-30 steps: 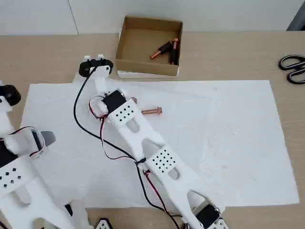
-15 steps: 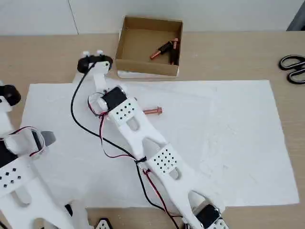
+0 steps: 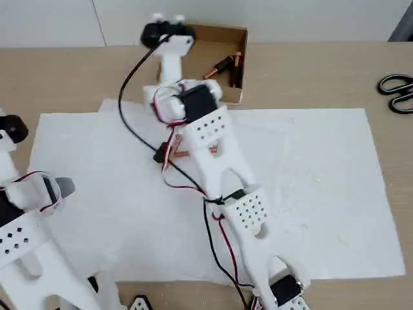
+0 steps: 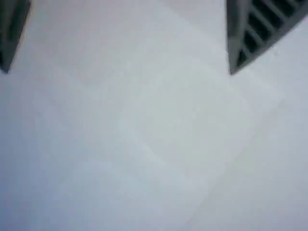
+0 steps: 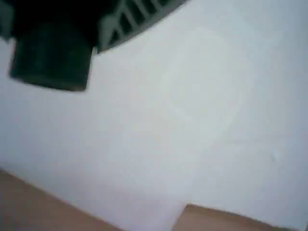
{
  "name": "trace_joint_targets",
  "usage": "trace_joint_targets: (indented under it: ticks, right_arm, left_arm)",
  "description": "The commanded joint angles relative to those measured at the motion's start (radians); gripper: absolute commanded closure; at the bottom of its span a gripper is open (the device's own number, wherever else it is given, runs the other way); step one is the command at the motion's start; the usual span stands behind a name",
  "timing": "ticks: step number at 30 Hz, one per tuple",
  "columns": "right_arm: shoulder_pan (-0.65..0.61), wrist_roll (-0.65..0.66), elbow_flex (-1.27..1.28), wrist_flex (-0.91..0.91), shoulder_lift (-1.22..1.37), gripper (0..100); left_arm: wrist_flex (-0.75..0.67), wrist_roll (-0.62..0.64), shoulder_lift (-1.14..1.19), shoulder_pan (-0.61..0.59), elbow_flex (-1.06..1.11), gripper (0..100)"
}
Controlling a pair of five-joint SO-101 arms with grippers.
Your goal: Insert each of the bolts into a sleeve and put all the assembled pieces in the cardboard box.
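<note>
My right gripper (image 3: 173,63) hangs over the paper, short of the cardboard box (image 3: 213,27). In the right wrist view the gripper (image 5: 62,33) is shut on a black sleeve (image 5: 50,62), with white paper and a strip of table below it. Assembled black and copper pieces (image 3: 226,64) lie in the box. A copper bolt (image 3: 182,154) rests on the paper, mostly hidden under the right arm and its wires. My left gripper (image 4: 118,67) is open over bare paper at the near left, with its arm (image 3: 35,194) beside the paper's left edge.
A large white paper sheet (image 3: 310,181) covers the middle of the wooden table. Black scissors (image 3: 397,90) lie at the far right edge. The right arm's cable (image 3: 132,123) loops over the left half of the paper.
The right arm has swung from the paper's far left corner, away and to the right, towards the box. It now covers most of the bolt. The left arm has not moved.
</note>
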Motion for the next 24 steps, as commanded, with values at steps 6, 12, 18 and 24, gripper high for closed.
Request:
trace_joint_targets:
  ticks: [6, 12, 18, 24]
  right_arm:
    - [0.071, 0.003, -0.006, 0.03, -0.085, 99.5]
    - [0.119, 0.003, 0.236, 0.03, -0.099, 99.5]
    - [0.154, 0.005, 0.482, 0.028, -0.346, 99.5]
    - [0.157, 0.006, 0.888, 0.015, -0.654, 99.5]
  left_arm:
    - [-0.015, -0.011, -0.021, -0.002, -0.008, 73]
    - [-0.015, -0.028, -0.021, -0.002, -0.008, 73]
    - [-0.02, -0.028, -0.021, -0.002, -0.008, 73]
    - [-0.021, -0.028, -0.021, 0.006, -0.008, 73]
